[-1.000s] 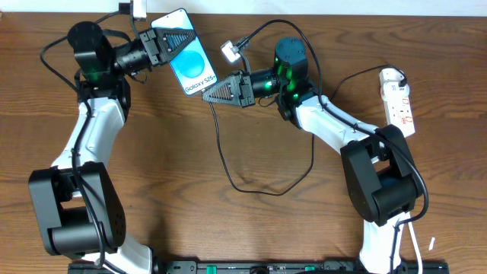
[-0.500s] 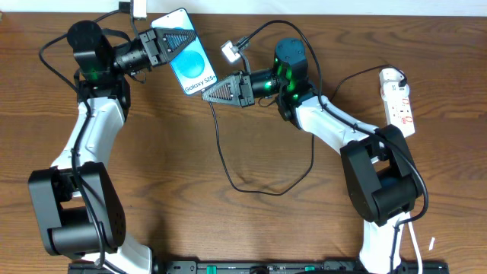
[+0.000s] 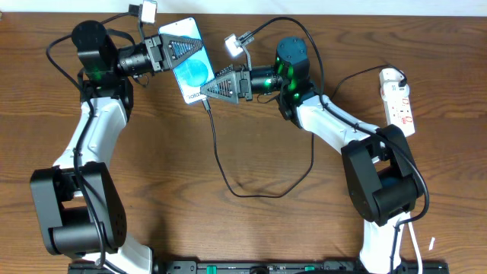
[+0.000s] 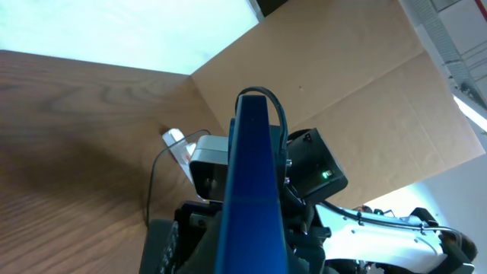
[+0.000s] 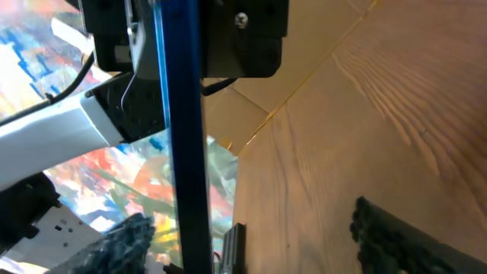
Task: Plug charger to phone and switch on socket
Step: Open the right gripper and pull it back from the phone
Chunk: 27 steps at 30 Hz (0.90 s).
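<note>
The phone (image 3: 195, 70), blue screen lit, is held off the table at the back, and my left gripper (image 3: 176, 52) is shut on its upper end. In the left wrist view the phone (image 4: 252, 183) shows edge-on as a blue strip. The charger's black cable (image 3: 217, 148) hangs from the phone's lower edge and loops across the table. Its plug tip (image 5: 234, 247) sits against the phone's edge (image 5: 185, 152). My right gripper (image 3: 207, 91) stands open at that lower edge, fingers (image 5: 403, 236) wide on either side. The white socket (image 3: 399, 97) lies at the far right.
The cable's loop (image 3: 255, 193) lies on the bare wood between both arms. The right arm's base (image 3: 380, 183) stands at the table's front edge. A brown cardboard wall (image 4: 335, 84) rises behind the table.
The right gripper has opened and slid up-left against the phone's lower edge. The phone has turned more upright in the left gripper. The cable's end now hangs from the phone.
</note>
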{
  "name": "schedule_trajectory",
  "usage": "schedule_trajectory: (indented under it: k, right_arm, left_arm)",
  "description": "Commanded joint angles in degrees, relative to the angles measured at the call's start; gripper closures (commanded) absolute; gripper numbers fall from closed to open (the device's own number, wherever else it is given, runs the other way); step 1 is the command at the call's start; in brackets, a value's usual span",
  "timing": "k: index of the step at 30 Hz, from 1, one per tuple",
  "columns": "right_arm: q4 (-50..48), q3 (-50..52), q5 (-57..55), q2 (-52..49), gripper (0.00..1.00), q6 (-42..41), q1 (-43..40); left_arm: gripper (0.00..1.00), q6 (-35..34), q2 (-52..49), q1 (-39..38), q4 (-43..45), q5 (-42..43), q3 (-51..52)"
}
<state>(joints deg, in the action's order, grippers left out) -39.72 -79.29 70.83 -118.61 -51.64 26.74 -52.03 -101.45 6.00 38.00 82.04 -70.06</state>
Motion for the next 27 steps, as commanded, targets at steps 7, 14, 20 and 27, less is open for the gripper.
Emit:
schedule_trajectory:
  k: [7, 14, 20, 27]
  right_arm:
    - [0.0, -0.9, -0.2, 0.3, 0.09, 1.1, -2.6]
    - [0.1, -0.9, -1.1, 0.3, 0.01, 2.8, -4.0]
    - [7.7, -0.9, -5.2, 0.3, 0.01, 8.0, -4.3]
    - [28.2, -0.9, -17.3, 0.3, 0.01, 17.8, -4.3]
  left_arm:
    - [0.92, 1.0, 1.4, 5.0, 0.7, 0.9, -0.7]
    - [0.92, 0.7, 1.4, 8.2, 0.7, 0.9, -0.7]
    - [0.93, 0.3, 1.4, 9.6, 0.7, 0.9, -0.7]
    - [0.93, 0.3, 1.4, 9.6, 0.7, 0.9, -0.7]
